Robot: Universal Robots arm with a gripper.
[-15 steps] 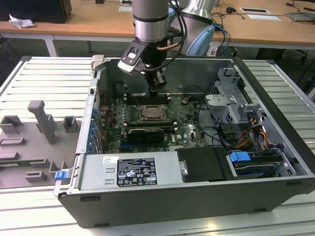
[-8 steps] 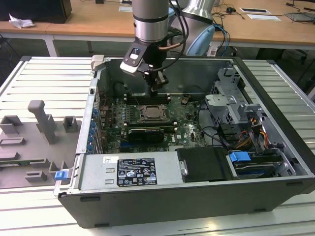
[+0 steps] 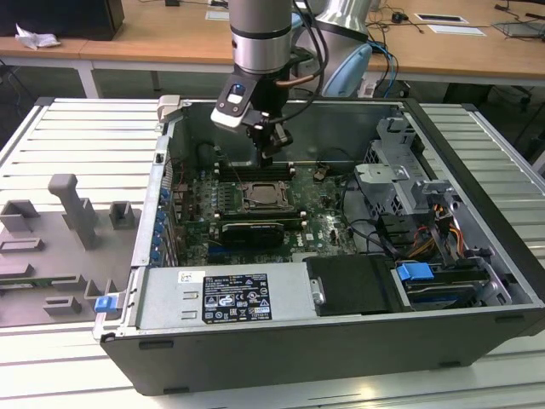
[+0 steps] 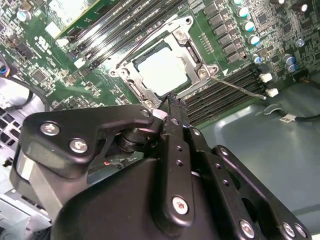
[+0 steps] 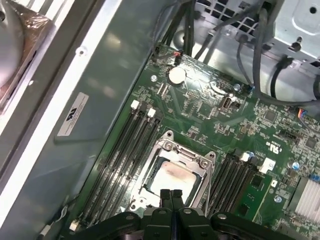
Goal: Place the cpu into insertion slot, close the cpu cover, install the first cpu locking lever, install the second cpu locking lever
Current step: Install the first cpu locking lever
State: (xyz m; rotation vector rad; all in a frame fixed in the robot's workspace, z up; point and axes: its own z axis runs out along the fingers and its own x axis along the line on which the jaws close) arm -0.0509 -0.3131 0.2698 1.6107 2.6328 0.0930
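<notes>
The cpu (image 4: 162, 70) is set in the insertion slot (image 4: 131, 80), the cpu cover (image 4: 192, 60) is shut, a lever (image 4: 237, 86) looks unlocked, and the jaws are held together.

Top of the cpu (image 5: 169, 176) was pale metal, matt, with a faint warm sheen. The cpu cover (image 5: 202, 162) was bare silver metal, bright along its edges. The circuit board (image 5: 200, 107) looked green and lightly glossy. The gripper (image 4: 171, 102) was matt black with shiny metal screw heads (image 4: 180, 205). The case wall (image 5: 115, 75) was smooth grey metal; the desk (image 3: 170, 38) looked wooden
</notes>
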